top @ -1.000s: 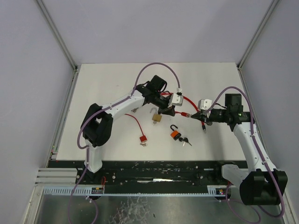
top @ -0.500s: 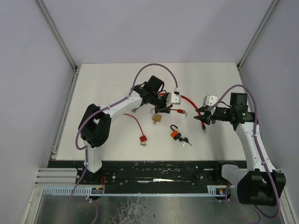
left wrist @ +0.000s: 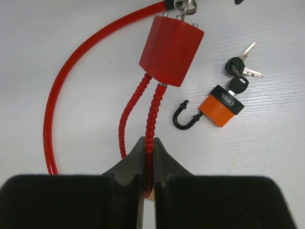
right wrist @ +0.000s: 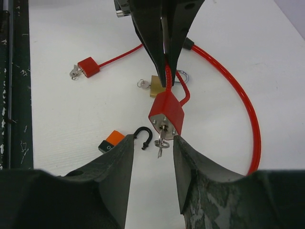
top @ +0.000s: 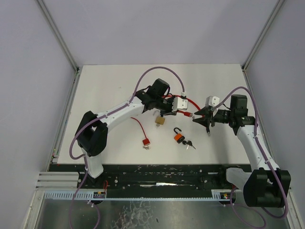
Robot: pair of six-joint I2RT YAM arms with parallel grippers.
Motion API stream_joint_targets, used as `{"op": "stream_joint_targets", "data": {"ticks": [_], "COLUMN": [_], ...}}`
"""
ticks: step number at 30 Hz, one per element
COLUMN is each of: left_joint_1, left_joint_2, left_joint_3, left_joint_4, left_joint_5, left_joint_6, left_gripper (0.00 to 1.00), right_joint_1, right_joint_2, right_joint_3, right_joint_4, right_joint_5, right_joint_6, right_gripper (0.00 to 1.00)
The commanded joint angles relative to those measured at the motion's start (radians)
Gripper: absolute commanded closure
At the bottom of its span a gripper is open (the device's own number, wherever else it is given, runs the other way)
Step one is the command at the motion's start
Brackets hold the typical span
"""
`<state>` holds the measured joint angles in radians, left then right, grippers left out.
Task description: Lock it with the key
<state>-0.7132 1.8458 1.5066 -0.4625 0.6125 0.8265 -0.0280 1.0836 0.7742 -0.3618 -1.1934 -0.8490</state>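
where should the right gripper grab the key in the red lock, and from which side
Pinch the key by its head, which sticks out of the silver end face of the red lock. Come end-on, along the lock body: the left gripper is shut on the ribbed cable at the opposite end, so the keyed face points at the open right gripper.

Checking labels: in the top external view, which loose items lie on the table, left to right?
small red padlock → brass padlock → orange padlock → black keys
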Motion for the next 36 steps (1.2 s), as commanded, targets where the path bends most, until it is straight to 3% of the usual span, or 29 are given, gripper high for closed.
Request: {"op": "stream_joint_targets", "data": {"ticks": [1,22,27,36], "left_joint_1": [-0.005,-0.008,-0.009,-0.008], "left_joint_2": [-0.023,-0.019,-0.018,-0.009], "left_joint_3": [-0.004,0.003,0.006,0.013], "left_joint_4": [0.059,0.048,0.045,0.042], "left_joint_5": [-0.009,-0.002,0.002,0.001], "left_joint_6": [-0.007,-0.01,-0.009,-0.012], "left_gripper": [1.0,1.0,1.0,1.0], "right_joint_1": [0.022,0.072,0.08,0.083], "right_joint_2": [0.002,0.022,0.032,0.044], "right_joint_3": [-0.005,-0.023,-0.012,0.0], "right_joint_4": [0.1,0.184,0.162,0.139], "right_joint_5": [0.006,0.114,0.132,0.156], "right_joint_6": [0.08,0.153,0.136,0.126], "right_gripper": [0.57,0.81,0.92,0.84]}}
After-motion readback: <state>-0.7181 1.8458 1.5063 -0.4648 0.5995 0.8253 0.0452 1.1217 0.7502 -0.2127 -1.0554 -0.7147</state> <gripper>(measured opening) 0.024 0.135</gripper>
